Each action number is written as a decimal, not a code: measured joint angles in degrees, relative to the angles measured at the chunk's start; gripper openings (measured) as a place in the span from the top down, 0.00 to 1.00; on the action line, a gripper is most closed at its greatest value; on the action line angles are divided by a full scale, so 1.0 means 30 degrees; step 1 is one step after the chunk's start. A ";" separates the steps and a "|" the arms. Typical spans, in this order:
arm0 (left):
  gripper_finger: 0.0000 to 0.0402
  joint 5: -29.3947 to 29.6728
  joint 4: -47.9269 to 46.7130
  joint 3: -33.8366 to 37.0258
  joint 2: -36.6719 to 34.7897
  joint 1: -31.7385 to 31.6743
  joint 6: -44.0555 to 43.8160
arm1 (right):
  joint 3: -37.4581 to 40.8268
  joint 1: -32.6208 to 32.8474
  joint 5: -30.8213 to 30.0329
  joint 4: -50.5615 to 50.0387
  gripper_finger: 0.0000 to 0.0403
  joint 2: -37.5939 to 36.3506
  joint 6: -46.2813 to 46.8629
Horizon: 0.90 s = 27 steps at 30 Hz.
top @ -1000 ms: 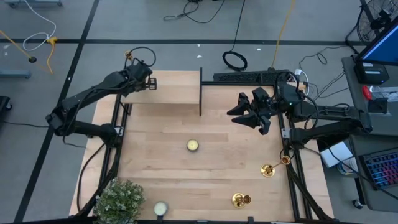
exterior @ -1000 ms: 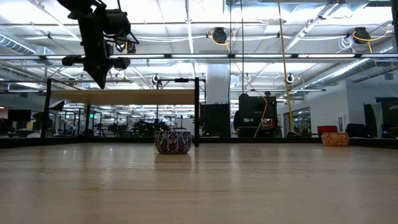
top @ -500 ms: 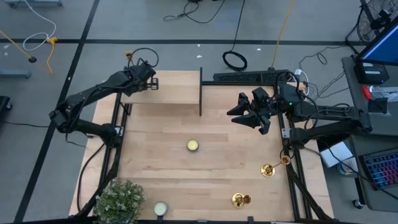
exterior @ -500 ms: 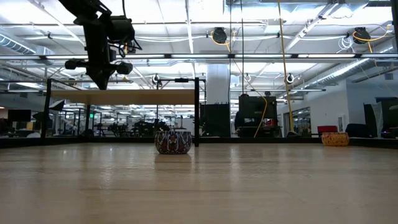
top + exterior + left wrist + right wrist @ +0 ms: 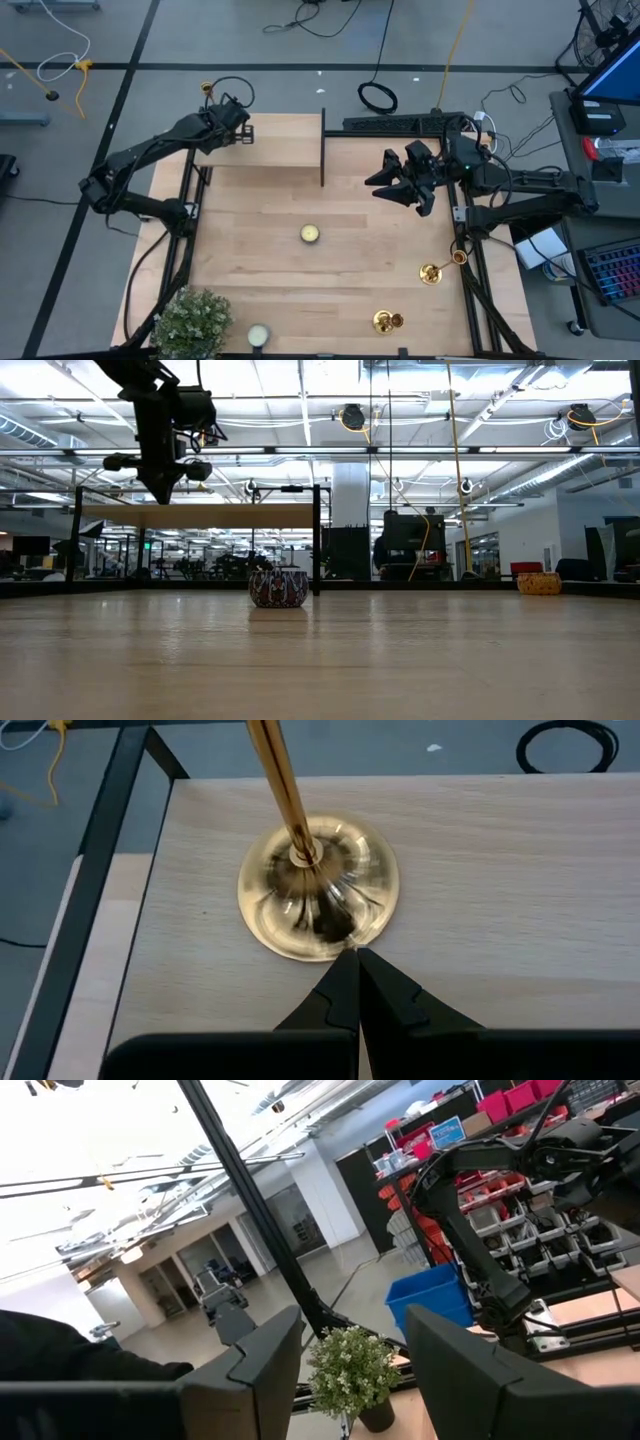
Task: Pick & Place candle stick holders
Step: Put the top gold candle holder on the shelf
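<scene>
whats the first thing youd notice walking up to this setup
Probably the shiny brass candle stick holder standing upright on the raised shelf at the table's far left corner, with the left gripper shut right in front of its base. Next, two more candle stick holders near the table's right front corner, with the right gripper open and empty above the table's right side.

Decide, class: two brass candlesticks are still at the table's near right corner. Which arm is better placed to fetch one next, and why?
Probably the right. Its gripper hangs open and empty on the same side as both candlesticks. The left gripper is shut, up at the far-left shelf beside a third candlestick.
</scene>
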<state>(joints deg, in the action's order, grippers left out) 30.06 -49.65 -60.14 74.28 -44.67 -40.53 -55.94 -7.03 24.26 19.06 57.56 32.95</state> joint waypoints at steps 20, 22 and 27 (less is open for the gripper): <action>1.00 0.0007 0.0002 0.0000 -0.0007 -0.0245 0.0131 | 0.0000 0.0387 -0.0150 0.0738 0.56 0.0000 -0.0226; 1.00 0.0016 0.0002 0.0000 -0.0007 -0.0246 0.0131 | 0.0000 0.0387 -0.0150 0.0853 0.56 0.0000 -0.0226; 1.00 0.0215 0.0002 0.0000 -0.0007 -0.0245 0.0124 | 0.0000 0.0387 -0.0150 0.0849 0.56 -0.0007 -0.0219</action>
<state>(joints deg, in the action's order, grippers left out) 30.71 -49.65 -60.14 74.26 -45.41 -40.16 -55.94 -5.87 23.81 21.61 57.54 32.29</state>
